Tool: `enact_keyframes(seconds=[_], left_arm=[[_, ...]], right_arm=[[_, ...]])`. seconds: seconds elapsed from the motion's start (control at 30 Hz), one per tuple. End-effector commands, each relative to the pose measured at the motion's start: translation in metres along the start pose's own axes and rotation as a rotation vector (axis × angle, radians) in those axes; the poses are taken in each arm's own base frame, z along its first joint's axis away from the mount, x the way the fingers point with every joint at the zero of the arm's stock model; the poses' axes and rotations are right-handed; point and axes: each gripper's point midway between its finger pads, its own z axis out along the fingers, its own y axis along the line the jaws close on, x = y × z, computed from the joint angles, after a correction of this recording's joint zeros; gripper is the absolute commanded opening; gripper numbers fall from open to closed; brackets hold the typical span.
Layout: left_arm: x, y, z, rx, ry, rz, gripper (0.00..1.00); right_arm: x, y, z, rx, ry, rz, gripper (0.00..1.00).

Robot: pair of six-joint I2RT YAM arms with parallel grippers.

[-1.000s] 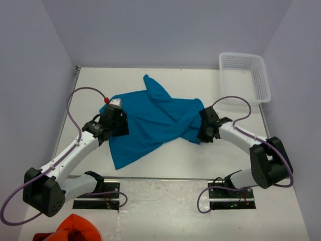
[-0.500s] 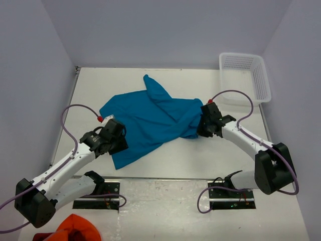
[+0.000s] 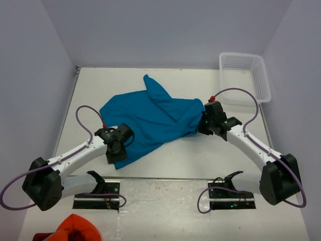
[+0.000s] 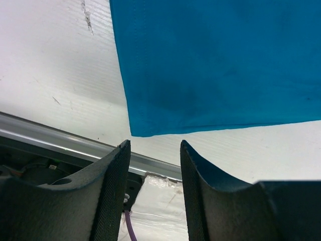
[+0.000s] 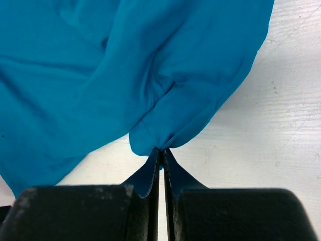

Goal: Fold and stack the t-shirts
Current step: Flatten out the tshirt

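Left end effector point(image 4: 153, 146) dropped to the t-shirt's point(image 3: 150, 120) near corner, half-open, empty, corner just ahead; right end effector point(image 5: 161, 151) pinches cloth.

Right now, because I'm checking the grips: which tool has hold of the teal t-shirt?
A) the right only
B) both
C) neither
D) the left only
A: the right tool is shut on a fold of the t-shirt, while the left tool stands open and empty.

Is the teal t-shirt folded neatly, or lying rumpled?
Rumpled, not folded: the t-shirt lies loosely spread, one edge pinched in the right gripper.
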Motion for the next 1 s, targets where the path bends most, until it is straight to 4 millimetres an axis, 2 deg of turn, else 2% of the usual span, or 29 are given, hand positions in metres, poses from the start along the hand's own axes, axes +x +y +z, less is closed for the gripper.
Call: enact_keyframes(seconds=[0.0,0.1,0.33,0.43,0.57,0.97], left_arm=[[0.010,0.006,0.005,-0.037,0.021,-0.018,0.47],[0.019,0.009,0.010,-0.049,0.043,0.001,0.51],[0.028,0.005,0.016,-0.089,0.090,0.089,0.51],[0.026,0.003,0.017,-0.105,0.096,0.123,0.51],[0.025,0.000,0.020,-0.127,0.107,0.147,0.45],[0.018,-0.004,0.025,-0.148,0.120,0.176,0.42]], right_arm=[[-0.005,0.008,-0.006,-0.049,-0.030,-0.018,0.00],[-0.005,0.008,-0.008,-0.054,-0.033,-0.028,0.00],[-0.006,0.009,-0.014,-0.060,-0.042,-0.027,0.00],[-0.007,0.009,-0.019,-0.065,-0.051,-0.027,0.00],[-0.009,0.010,-0.027,-0.076,-0.065,-0.031,0.00],[-0.013,0.011,-0.046,-0.097,-0.094,-0.039,0.00]])
